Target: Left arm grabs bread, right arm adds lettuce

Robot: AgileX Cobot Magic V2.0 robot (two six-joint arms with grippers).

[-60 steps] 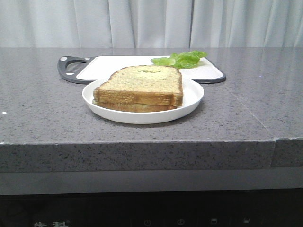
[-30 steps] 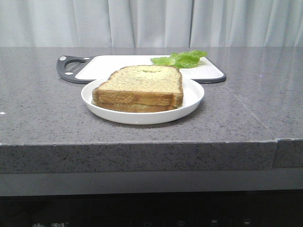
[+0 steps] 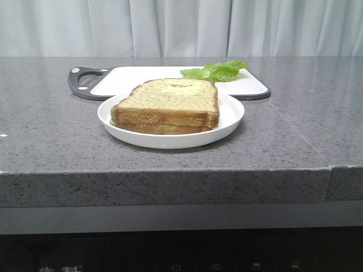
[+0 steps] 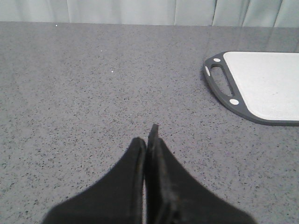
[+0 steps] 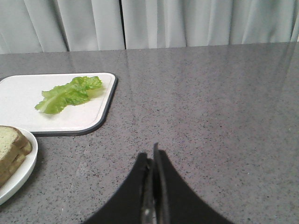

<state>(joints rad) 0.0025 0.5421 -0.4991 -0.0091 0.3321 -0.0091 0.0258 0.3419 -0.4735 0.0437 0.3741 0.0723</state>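
Note:
Two slices of toasted bread (image 3: 170,102) lie stacked on a white plate (image 3: 228,122) in the middle of the grey counter. Green lettuce (image 3: 218,71) lies on the white cutting board (image 3: 142,79) behind the plate. In the right wrist view the lettuce (image 5: 67,93) is on the board and the bread (image 5: 10,149) shows at the frame edge. My left gripper (image 4: 148,137) is shut and empty over bare counter, left of the board's handle (image 4: 219,80). My right gripper (image 5: 152,156) is shut and empty over bare counter, right of the plate. Neither gripper shows in the front view.
The cutting board has a dark rim and a handle (image 3: 84,79) at its left end. The counter's front edge (image 3: 170,170) runs below the plate. Grey curtains (image 3: 181,25) hang behind the counter.
None of the objects has moved; the front view shifts by only a pixel or two.

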